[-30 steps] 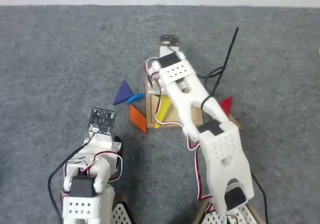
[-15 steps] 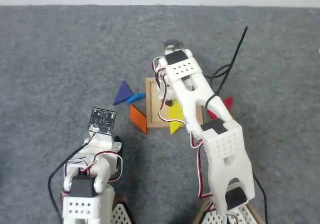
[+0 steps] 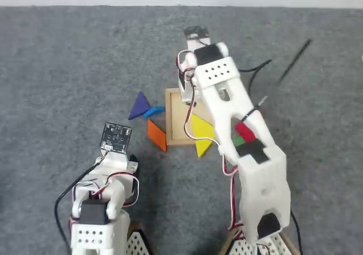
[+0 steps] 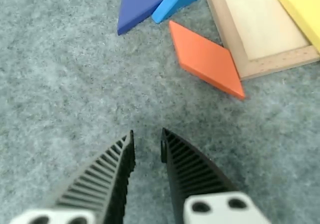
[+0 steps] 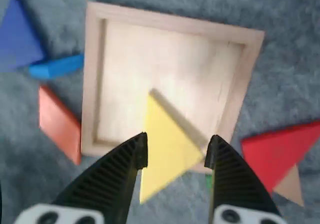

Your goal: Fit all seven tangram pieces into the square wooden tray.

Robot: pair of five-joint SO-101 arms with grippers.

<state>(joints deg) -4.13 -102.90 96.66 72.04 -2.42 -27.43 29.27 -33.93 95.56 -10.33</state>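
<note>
While the left arm sits folded back over its base at the near left of the grey mat, the right arm stretches long from its base at the near right, with its wrist bent down over the tray. Right gripper: fingers about half open, gripping nothing, hanging above the tray's near rim and pointing down at the yellow triangle. Left gripper: low over bare mat, well short of the pieces, its toothed fingers drawn close with a narrow gap between the tips, holding nothing. Tray, square, pale wood, flat on the mat in the middle of the table. Yellow triangle: lies across the tray's near rim, most of it inside over the wooden floor, one corner hanging out over the mat. Orange piece, a parallelogram: on the mat outside the tray, against its near left corner. Navy triangle: on the mat left of the tray, apart from it. Blue piece: touches the navy triangle, lying between it and the tray's left rim. Red triangle: on the mat just right of the tray, partly under the right arm in the high view. Green piece: a small patch beside the red triangle, mostly hidden. Tan piece: touches the red triangle's outer edge.
</note>
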